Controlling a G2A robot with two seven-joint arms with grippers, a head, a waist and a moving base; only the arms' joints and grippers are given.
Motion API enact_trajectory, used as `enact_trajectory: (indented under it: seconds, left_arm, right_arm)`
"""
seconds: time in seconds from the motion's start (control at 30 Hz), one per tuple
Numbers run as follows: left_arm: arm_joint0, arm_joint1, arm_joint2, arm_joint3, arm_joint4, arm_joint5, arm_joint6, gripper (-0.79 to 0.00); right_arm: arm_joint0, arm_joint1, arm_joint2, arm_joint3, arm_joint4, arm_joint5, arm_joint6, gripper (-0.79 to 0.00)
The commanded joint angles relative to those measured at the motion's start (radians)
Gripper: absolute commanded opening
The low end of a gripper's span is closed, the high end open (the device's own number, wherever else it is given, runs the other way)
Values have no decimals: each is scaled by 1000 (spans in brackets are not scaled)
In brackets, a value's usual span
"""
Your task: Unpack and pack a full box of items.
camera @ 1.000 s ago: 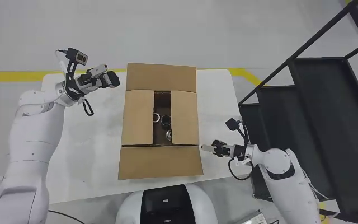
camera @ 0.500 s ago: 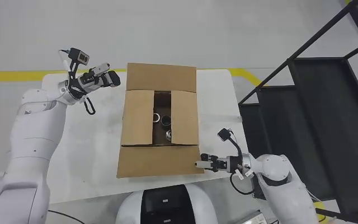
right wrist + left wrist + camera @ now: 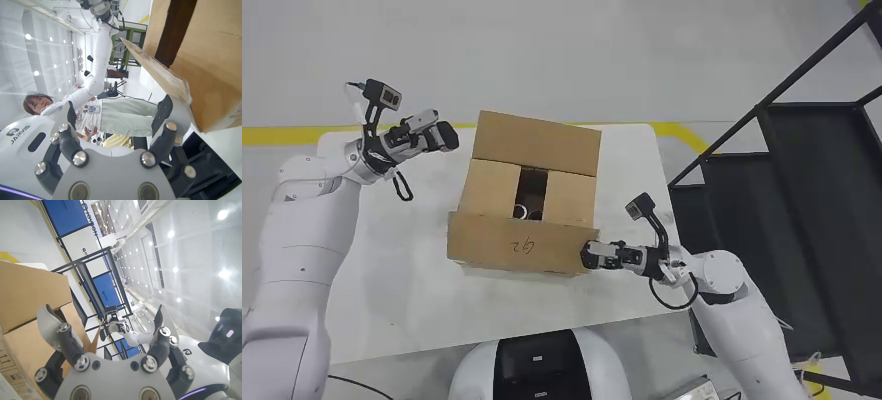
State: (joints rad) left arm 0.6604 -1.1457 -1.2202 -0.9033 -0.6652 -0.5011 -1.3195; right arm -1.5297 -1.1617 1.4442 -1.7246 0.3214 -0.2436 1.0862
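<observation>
A brown cardboard box (image 3: 490, 185) stands mid-table with its side flaps partly folded in. Dark round items (image 3: 525, 210) show through the gap between them. The near flap (image 3: 517, 245) is tipped up on edge. My right gripper (image 3: 592, 256) is open at that flap's right corner; in the right wrist view one finger (image 3: 164, 109) of the right gripper (image 3: 117, 109) touches the flap's corner (image 3: 170, 75). My left gripper (image 3: 447, 135) hangs open just off the far flap's (image 3: 537, 145) left end, holding nothing. The left gripper (image 3: 104, 315) has the box (image 3: 28, 285) beside it.
The white table (image 3: 412, 270) has bare room left of the box and along its front edge. A black metal stair frame (image 3: 782, 160) stands close to the table's right side. A yellow floor line (image 3: 282, 133) runs behind the table.
My right gripper went from the table's right side to the near flap's right corner, and that flap rose from lying flat to standing on edge. The left gripper shifted slightly towards the box.
</observation>
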Motion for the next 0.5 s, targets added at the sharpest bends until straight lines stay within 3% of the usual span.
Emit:
enact_trajectory:
  seconds: [0.0, 0.2, 0.47]
  left_arm:
    - [17, 4, 2, -54, -18, 43, -43, 0]
    - [45, 18, 52, -156, 50, 186, -186, 0]
    - [45, 27, 122, -103, 162, 218, -216, 0]
  right_arm:
    - [24, -1, -16, 17, -15, 4, -22, 0]
    - [78, -2, -58, 44, -109, 25, -99, 0]
    - [118, -1, -83, 47, -203, 38, -196, 0]
